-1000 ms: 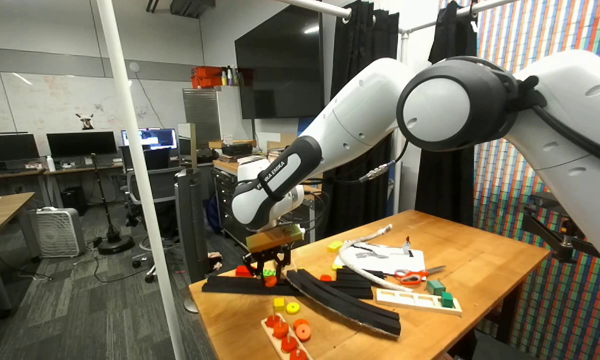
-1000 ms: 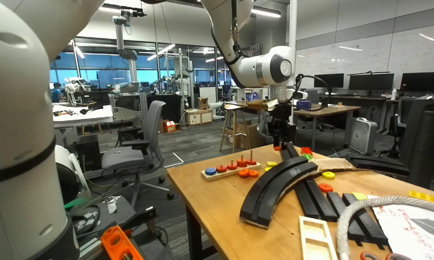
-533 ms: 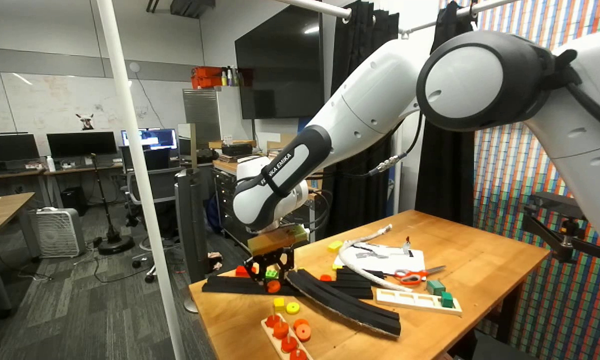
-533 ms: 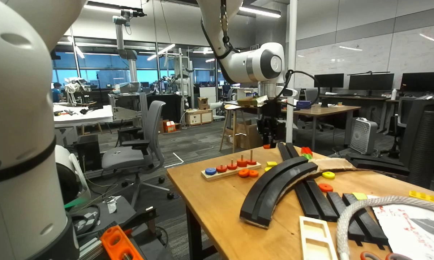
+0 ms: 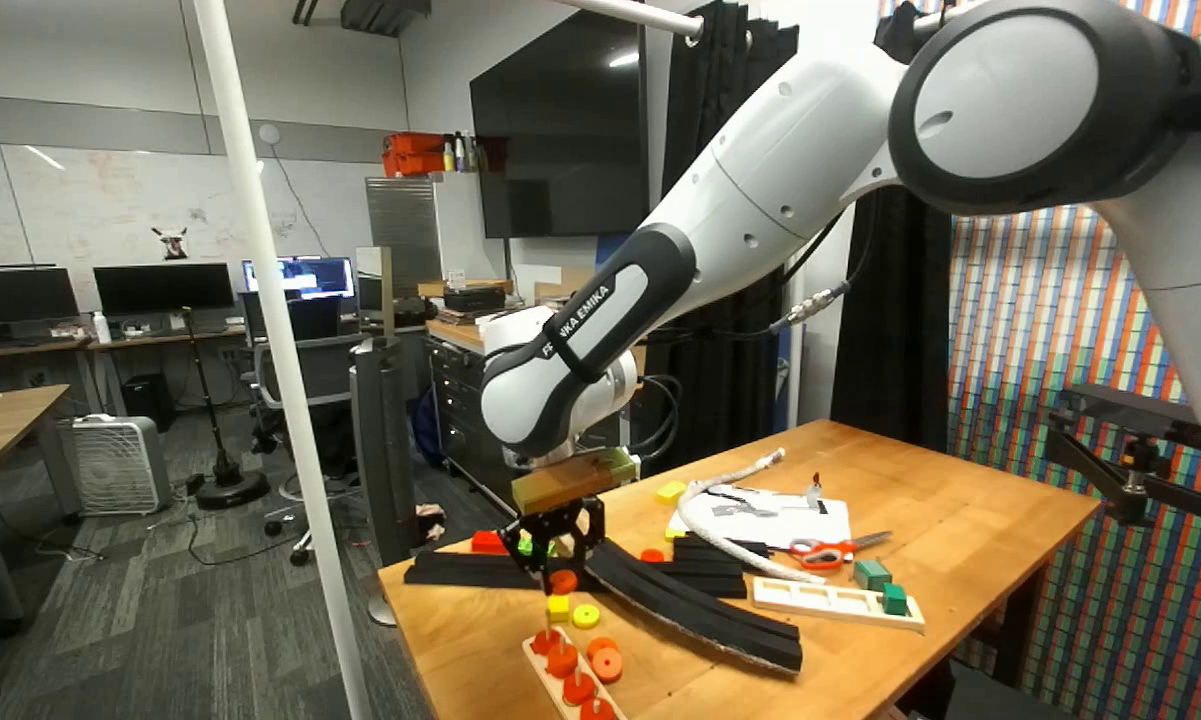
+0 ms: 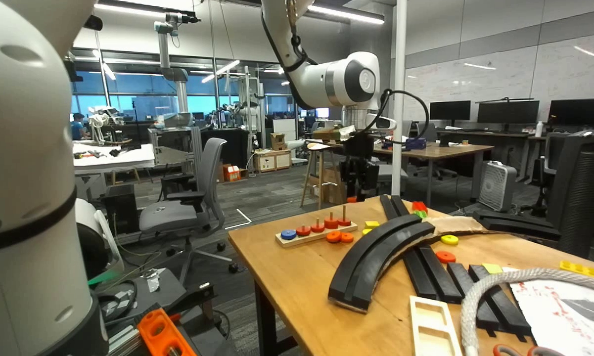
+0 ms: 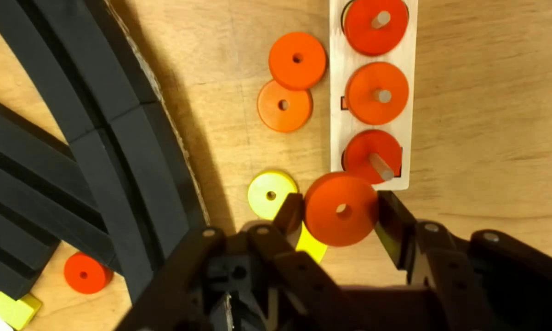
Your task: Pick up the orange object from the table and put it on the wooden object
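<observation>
My gripper (image 7: 341, 210) is shut on an orange disc (image 7: 328, 218) with a hole in its middle. One dark finger pad presses each side. In the exterior views the disc (image 5: 564, 582) (image 6: 352, 200) is held in the air at the fingertips. The wooden object is a narrow pale board (image 7: 338, 128) (image 6: 297, 239) with upright pegs. Red and orange discs sit on several pegs, and a blue disc (image 6: 288, 233) sits at one end. In the wrist view the held disc overlaps the board's near end and partly covers the red disc (image 7: 361, 154) there.
Two loose orange discs (image 7: 298, 69) lie beside the board. A yellow disc (image 7: 269, 184) and yellow block (image 7: 311, 243) lie below the gripper. Black curved track (image 6: 371, 267) crosses the table. A wooden tray (image 5: 810, 597), scissors (image 5: 830, 552) and rope (image 5: 705, 520) lie farther off.
My gripper has moved toward the pegged board with the orange disc held in it: rightward in one exterior picture, leftward in the other. The objects on the table stay put.
</observation>
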Robot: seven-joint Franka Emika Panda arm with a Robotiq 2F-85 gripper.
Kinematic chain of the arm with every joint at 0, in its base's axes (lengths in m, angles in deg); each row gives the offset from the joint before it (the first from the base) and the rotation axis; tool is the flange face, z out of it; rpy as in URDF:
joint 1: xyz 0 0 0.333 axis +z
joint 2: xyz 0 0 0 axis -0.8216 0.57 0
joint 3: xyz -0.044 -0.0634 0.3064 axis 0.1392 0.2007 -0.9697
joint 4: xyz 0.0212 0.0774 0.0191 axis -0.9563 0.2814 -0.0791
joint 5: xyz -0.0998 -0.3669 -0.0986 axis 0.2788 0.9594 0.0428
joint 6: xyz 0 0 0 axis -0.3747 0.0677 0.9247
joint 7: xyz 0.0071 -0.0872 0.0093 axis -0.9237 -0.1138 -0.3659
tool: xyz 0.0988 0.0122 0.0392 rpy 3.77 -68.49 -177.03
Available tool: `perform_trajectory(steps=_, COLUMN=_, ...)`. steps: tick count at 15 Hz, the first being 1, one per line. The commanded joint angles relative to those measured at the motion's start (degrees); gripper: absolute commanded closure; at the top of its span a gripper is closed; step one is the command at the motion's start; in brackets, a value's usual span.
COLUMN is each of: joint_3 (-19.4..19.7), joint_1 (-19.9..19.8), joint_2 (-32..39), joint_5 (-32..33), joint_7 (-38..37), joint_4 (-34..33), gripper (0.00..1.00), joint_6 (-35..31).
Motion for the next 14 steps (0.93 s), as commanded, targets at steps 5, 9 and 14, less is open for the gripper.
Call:
perform_trajectory(steps=5, joint_3=-3.21, joint_1=-1.76, joint_2=-7.35, joint_5=-1.26, joint_7=4.79, joint_4=9.82, gripper=0.76, joint_6=-1.63)
perform_trajectory(steps=9, joint_3=-4.74, joint_1=-2.89, joint_2=-9.25, joint_5=-3.47, joint_7=8.43, joint_4=13.4, gripper=0.76, joint_6=-2.18)
perform_trajectory(steps=14, joint_3=-6.54, joint_1=-4.37, joint_2=-10.38, joint_5=-7.71, joint_7=14.55, joint_4=16.7, gripper=0.76, joint_6=-3.1)
